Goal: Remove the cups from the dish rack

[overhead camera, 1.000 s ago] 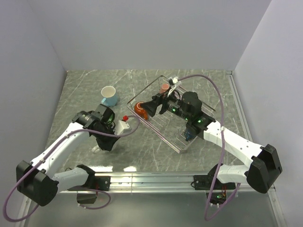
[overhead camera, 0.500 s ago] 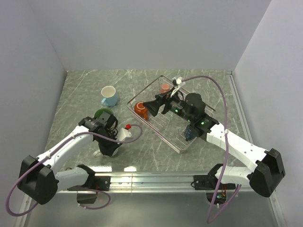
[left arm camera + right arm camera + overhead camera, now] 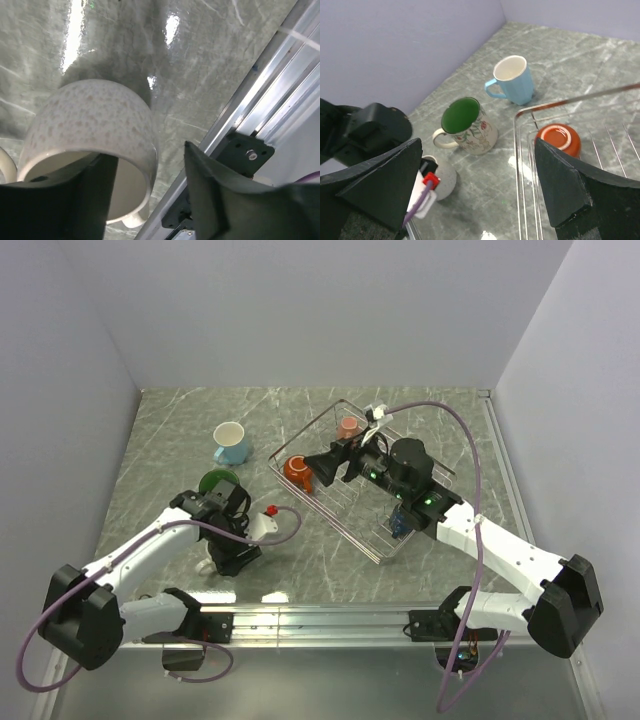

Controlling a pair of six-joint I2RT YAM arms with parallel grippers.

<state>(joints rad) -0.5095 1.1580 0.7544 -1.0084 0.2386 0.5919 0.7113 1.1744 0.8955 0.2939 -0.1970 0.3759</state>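
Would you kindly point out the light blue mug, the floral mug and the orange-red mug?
light blue mug [image 3: 519, 89], right wrist view, outer wall.
floral mug [image 3: 461, 115], right wrist view, green inside.
orange-red mug [image 3: 558, 139], right wrist view, top surface.

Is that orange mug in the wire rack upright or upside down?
Upside down: the orange mug shows its ringed base facing up.

Speckled mug [image 3: 95, 120], rim between spread fingers [image 3: 227, 200]

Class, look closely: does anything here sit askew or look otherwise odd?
The silver wire dish rack sits skewed, diagonal to the edges of the grey marbled table. Inside it the orange-red ceramic mug stands upside down, base up.
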